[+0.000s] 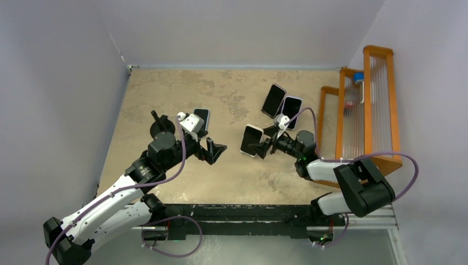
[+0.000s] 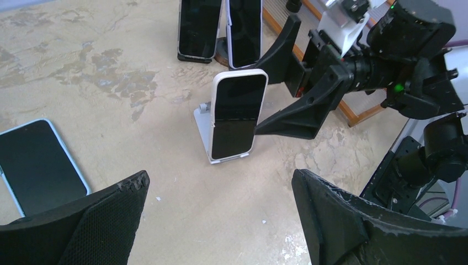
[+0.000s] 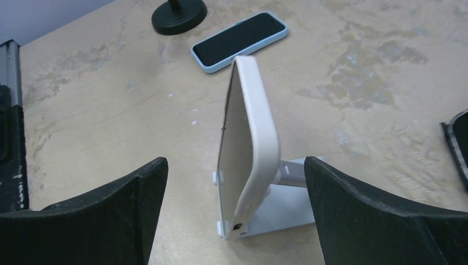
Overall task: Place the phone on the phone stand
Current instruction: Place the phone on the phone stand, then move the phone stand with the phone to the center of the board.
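Note:
A phone in a white case stands upright on the white phone stand mid-table. It also shows in the left wrist view and edge-on in the right wrist view. My right gripper is open, with one finger on each side of the phone and neither touching it. In the top view the right gripper is just right of the phone. My left gripper is open and empty, left of the stand and facing it.
A blue-cased phone lies flat on the table beside the left arm. Two more phones lean on stands behind. A black round base is at the left. An orange wooden rack lines the right edge.

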Robot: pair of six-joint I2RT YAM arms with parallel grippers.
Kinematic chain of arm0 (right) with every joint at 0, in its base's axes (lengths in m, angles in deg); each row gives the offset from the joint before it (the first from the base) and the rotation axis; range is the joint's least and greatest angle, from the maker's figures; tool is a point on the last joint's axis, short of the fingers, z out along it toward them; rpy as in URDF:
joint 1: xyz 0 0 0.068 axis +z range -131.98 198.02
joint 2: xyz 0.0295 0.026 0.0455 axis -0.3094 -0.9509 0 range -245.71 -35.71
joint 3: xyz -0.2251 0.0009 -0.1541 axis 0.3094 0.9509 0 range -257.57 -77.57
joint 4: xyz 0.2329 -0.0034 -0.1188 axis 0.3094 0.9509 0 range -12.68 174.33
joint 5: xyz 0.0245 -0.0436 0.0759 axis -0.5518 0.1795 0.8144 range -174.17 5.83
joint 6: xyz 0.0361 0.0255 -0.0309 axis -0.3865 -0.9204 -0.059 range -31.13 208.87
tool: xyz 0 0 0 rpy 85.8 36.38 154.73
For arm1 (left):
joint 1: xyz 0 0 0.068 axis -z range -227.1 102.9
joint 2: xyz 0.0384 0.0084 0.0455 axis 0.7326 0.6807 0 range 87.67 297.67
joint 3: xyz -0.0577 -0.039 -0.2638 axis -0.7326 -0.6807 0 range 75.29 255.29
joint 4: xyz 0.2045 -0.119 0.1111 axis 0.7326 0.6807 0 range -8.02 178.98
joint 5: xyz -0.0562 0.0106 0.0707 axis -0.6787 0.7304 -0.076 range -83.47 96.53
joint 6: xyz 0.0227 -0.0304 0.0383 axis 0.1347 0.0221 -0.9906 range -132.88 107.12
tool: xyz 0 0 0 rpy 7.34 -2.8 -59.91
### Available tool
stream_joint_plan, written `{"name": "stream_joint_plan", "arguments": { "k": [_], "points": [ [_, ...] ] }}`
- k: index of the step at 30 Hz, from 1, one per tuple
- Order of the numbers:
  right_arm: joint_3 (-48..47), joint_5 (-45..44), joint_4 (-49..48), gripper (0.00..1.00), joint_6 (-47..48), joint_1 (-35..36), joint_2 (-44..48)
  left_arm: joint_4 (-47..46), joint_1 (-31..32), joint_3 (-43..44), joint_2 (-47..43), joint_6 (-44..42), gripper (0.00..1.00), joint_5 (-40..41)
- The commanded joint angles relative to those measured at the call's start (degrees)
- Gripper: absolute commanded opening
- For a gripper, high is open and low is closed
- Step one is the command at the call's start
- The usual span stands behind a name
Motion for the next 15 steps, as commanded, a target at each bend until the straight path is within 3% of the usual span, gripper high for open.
{"name": "stream_joint_plan", "arguments": {
  "k": [1,15],
  "points": [
    [1.16,-1.60,-7.13,0.92,-2.32,1.63,-3.22,-0.85,-0.24,0.03,-1.00,0.81,1.00,-0.83],
    [-0.42,-2.48,-11.77,0.84,-4.29,1.67,-11.49,-0.65,-0.20,0.00,-0.81,0.91,1.00,-0.80]
  ]
}}
